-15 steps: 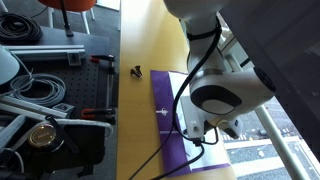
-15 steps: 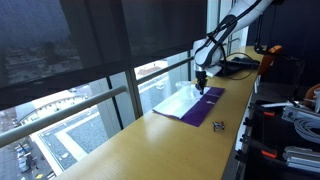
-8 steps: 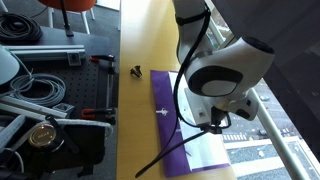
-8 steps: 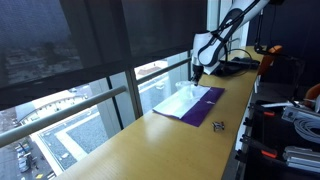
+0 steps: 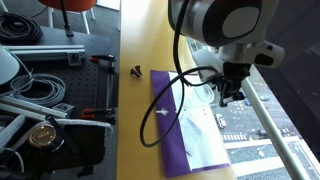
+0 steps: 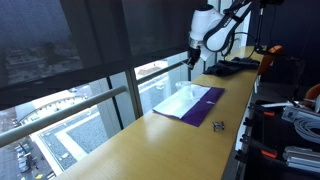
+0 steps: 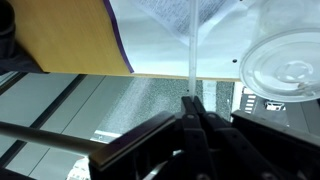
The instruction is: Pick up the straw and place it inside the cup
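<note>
In the wrist view my gripper (image 7: 190,100) is shut on a thin clear straw (image 7: 190,50) that sticks out straight from the fingertips. The clear plastic cup (image 7: 284,63) is seen from above, to the right of the straw and apart from it. The cup can be made out in both exterior views. There the gripper (image 5: 231,97) (image 6: 190,63) hangs well above the white cloth with a purple stripe (image 5: 168,135) (image 6: 186,102), on its window side.
A small black clip (image 5: 136,71) (image 6: 218,125) lies on the wooden table (image 5: 140,45) beyond the cloth. The window glass and railing (image 5: 268,125) run close along one table edge. Cables and equipment (image 5: 40,90) fill the other side.
The arm has risen from low over the cloth and swung toward the window side, carrying the straw up with it.
</note>
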You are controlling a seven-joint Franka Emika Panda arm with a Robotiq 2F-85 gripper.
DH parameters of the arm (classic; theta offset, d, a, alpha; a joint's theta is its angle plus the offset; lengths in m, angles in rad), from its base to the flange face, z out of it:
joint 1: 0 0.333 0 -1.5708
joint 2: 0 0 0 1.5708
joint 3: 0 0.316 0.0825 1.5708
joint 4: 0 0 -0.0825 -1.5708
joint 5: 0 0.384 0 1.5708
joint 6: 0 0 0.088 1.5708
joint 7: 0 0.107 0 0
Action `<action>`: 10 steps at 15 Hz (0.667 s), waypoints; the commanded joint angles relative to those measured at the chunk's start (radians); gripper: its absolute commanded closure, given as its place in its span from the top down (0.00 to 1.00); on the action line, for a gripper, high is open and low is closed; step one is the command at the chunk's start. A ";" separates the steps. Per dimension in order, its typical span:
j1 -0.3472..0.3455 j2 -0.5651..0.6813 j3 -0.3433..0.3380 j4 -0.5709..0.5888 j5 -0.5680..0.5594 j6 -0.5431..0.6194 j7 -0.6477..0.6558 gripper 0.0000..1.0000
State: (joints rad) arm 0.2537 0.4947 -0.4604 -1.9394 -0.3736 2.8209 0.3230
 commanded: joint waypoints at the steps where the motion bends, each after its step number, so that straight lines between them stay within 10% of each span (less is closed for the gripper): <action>1: 0.076 -0.103 -0.059 -0.039 -0.085 0.018 0.166 0.00; 5: 0.186 -0.113 -0.183 -0.031 -0.168 0.103 0.447 0.00; 10: 0.442 0.071 -0.545 0.021 -0.313 0.355 0.815 0.00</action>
State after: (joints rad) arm 0.5577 0.4358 -0.8089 -1.9567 -0.6172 3.0371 0.9404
